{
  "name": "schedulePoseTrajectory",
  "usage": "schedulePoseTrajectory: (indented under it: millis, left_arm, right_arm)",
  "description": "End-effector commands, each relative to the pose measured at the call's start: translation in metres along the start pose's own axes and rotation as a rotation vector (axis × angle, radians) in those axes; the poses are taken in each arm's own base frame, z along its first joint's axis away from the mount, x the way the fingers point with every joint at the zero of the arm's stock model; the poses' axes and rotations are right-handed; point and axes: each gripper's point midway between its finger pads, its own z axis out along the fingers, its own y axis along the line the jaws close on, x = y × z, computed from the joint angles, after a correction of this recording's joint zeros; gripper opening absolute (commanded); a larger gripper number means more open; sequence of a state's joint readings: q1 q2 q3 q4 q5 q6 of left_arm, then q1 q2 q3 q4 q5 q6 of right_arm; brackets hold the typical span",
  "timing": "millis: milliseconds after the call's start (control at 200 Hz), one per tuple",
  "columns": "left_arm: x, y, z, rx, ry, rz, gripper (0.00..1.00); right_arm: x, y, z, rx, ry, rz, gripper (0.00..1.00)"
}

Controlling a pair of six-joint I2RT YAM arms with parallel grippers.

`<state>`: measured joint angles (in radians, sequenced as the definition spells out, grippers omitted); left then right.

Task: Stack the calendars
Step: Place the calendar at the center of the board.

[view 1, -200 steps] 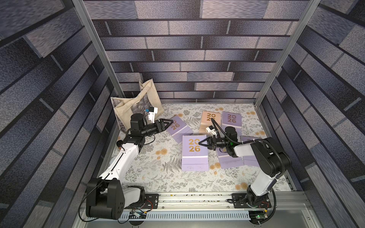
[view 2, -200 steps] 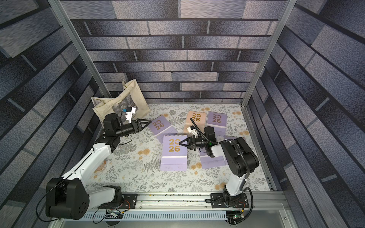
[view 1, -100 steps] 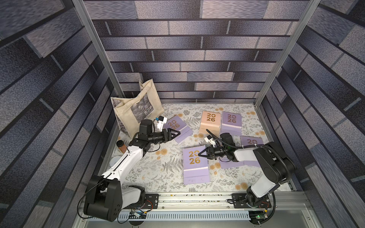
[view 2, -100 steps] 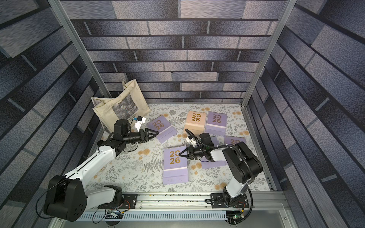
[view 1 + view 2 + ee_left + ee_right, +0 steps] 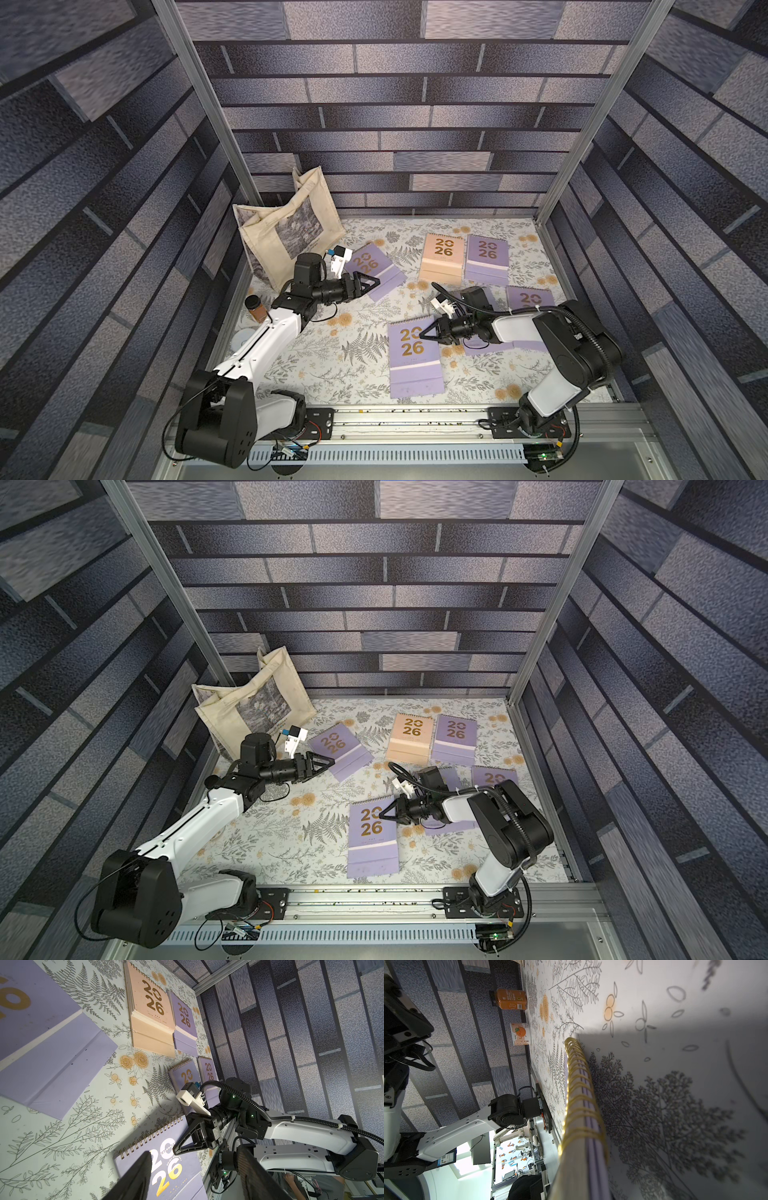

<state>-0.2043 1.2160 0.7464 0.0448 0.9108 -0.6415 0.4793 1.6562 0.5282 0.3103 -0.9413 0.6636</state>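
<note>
Counting five lavender calendars [image 5: 415, 365], one peach calendar [image 5: 441, 259].

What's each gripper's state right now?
Left gripper: open, empty.
Right gripper: shut on the front lavender calendar, at its spiral edge.

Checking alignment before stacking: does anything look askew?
The lavender spiral-bound calendar near the cream canvas tote bag lies diagonally, unlike the peach spiral-bound calendar squared at the back. The front lavender calendar, held at its corner by the right gripper, sits slightly rotated.
</note>
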Motion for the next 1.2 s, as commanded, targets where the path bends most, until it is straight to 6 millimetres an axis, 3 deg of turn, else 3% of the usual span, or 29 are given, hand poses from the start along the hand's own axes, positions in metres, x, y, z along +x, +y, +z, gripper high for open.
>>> schedulePoseTrajectory:
  millis: [0, 210, 536, 1197]
  left_arm:
    - [0.002, 0.001, -0.001, 0.004, -0.010, 0.038, 0.68]
    - [0.003, 0.004, -0.003, 0.004, -0.017, 0.040, 0.68]
    - [0.002, 0.006, -0.009, 0.011, -0.037, 0.041, 0.68]
    - [-0.001, 0.005, -0.012, 0.019, -0.061, 0.053, 0.68]
  right_arm:
    - [0.008, -0.023, 0.002, 0.098, -0.013, 0.020, 0.02]
    - [0.009, -0.030, 0.002, 0.127, -0.004, 0.038, 0.19]
    - [0.009, -0.035, -0.002, 0.194, 0.006, 0.047, 0.35]
    - [0.009, -0.034, -0.025, 0.393, 0.040, 0.090, 0.42]
